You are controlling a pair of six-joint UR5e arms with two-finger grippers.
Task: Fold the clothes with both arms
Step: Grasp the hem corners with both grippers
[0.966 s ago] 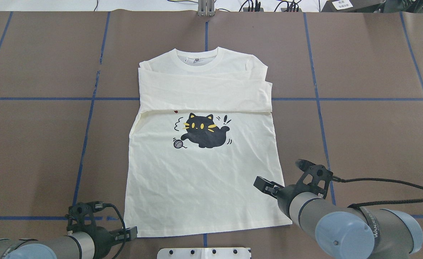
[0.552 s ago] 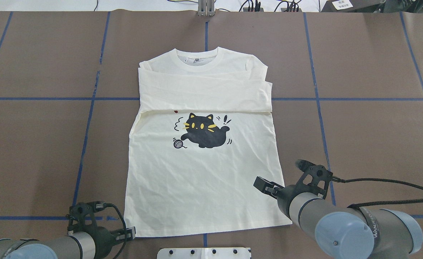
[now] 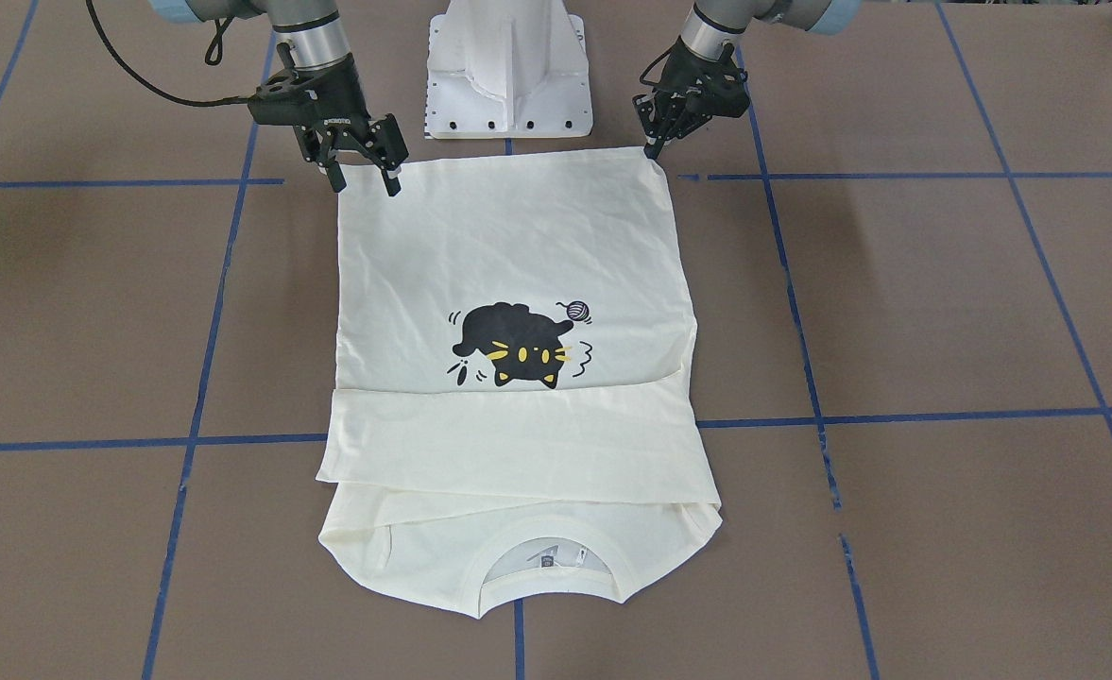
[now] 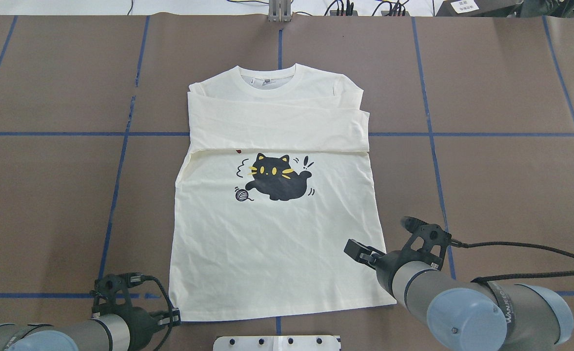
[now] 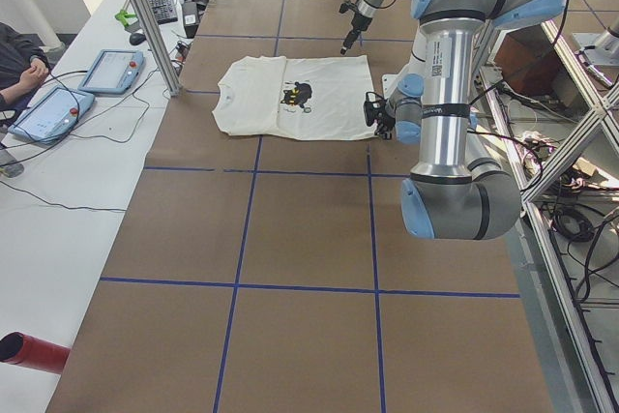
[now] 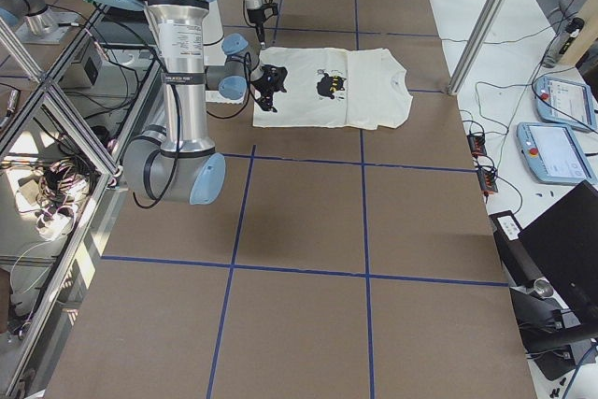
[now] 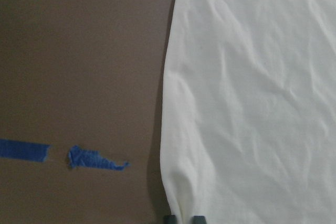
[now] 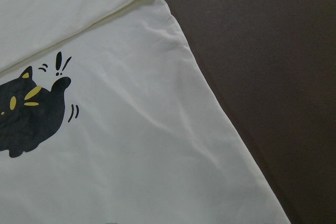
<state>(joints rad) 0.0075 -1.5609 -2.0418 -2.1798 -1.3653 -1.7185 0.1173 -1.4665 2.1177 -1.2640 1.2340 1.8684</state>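
Black left gripper (image 3: 655, 154), overhead view's lower left, pinches the shirt (image 4: 277, 243) at its near hem corner; right gripper (image 3: 365, 182), lower right, stands spread at the opposite corner; shirt flat, print up, mid-frame on brown table (image 4: 501, 185); sleeves folded across chest; collar farthest.

Light falls bright and even from overhead, and the matte brown table (image 4: 501, 185) gives back no glare. In the front-facing view soft, wide shadows (image 3: 74, 236) lie on it, one on either side of the shirt (image 3: 508, 246), whose creases show as faint grey lines. The fixed views are sharp. My left wrist view is dim, greyish and soft all over; my left fingertips (image 7: 198, 218) are, I think, the two dark blurs at its lower edge. My right wrist view is brighter, the cat print (image 8: 26, 119) crisp.
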